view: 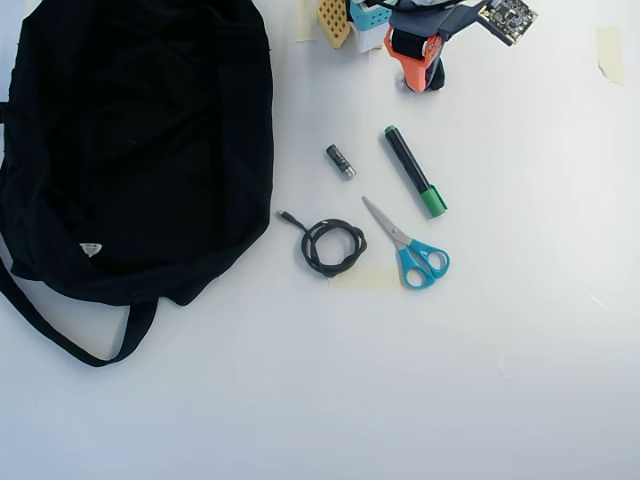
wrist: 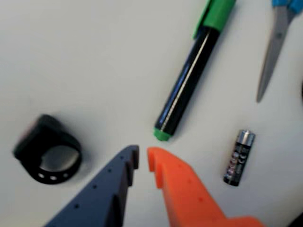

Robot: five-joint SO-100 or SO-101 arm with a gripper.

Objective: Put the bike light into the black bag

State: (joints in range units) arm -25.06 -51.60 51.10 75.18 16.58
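Observation:
The bike light (wrist: pixel 47 150), a small chunky black object with a strap loop, lies on the white table at the left of the wrist view. My gripper (wrist: pixel 143 158) hovers to its right, apart from it. Its dark blue and orange fingers are nearly together at the tips, with only a thin gap and nothing between them. In the overhead view my gripper (view: pixel 420 82) is at the top centre, and I cannot make out the bike light there. The black bag (view: pixel 130 150) lies at the left of the overhead view, with its strap trailing down.
A green-capped marker (wrist: pixel 189 80) (view: pixel 414 170) lies just ahead of the fingertips. A small battery (wrist: pixel 239 157) (view: pixel 340 160) is next to it. Blue-handled scissors (view: pixel 410 248) and a coiled black cable (view: pixel 332 246) lie mid-table. Small objects (view: pixel 350 20) stand at the top edge.

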